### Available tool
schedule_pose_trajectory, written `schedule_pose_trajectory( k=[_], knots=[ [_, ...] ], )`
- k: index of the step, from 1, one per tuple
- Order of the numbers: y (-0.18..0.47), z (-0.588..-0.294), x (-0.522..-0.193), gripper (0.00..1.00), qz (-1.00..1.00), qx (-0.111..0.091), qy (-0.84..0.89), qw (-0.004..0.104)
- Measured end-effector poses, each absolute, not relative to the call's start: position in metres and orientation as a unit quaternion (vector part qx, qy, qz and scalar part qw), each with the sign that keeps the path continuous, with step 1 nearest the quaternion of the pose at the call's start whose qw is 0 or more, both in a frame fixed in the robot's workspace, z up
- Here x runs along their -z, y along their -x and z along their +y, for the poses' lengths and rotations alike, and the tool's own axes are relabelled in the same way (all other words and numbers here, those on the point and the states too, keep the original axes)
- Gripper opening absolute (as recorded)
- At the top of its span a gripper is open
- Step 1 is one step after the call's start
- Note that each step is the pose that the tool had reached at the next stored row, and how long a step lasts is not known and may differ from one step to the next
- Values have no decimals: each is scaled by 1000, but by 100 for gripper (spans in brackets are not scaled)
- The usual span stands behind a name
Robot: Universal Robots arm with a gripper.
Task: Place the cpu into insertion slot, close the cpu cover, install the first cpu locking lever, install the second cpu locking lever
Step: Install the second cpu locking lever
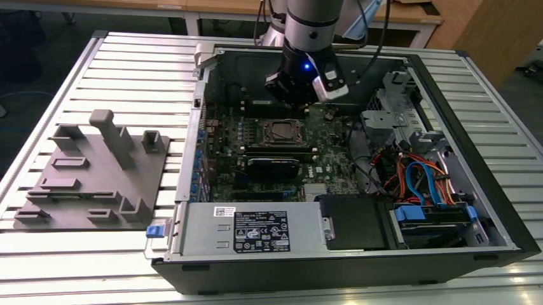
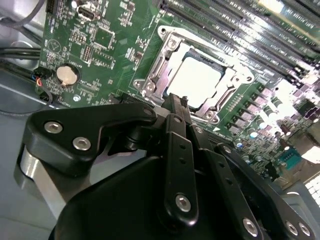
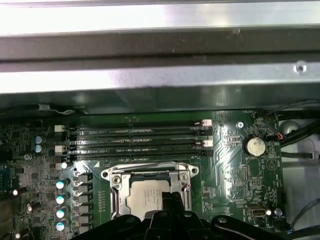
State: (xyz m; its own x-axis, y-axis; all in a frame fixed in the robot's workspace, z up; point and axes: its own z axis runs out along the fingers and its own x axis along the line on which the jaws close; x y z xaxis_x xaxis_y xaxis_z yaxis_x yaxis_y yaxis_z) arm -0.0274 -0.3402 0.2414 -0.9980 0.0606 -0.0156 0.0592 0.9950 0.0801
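Black linkages of the hand sit closest to the lens in the second wrist view, the fingers drawn together to a narrow tip with nothing between them. That tip hangs just above the near edge of the insertion slot. Seated in the slot lies the cpu, flat, its dull silver top exposed. Around it the cpu cover lies down as a silvery frame with the chip showing through its square opening. Whether the locking levers are latched cannot be told.

In the first wrist view the same slot sits on the green motherboard, with long black memory slots just beyond it and a round coin cell off to one side.

From the exterior view, the arm reaches down into an open computer case on the slatted bench. A grey fixture tray rests well apart, towards the exterior view's left.
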Motion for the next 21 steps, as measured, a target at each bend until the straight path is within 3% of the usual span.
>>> schedule_pose_trajectory(
  k=[21],
  knots=[
    [27, -350, -241, 10, 999, -40, -30, 9]
  ],
)
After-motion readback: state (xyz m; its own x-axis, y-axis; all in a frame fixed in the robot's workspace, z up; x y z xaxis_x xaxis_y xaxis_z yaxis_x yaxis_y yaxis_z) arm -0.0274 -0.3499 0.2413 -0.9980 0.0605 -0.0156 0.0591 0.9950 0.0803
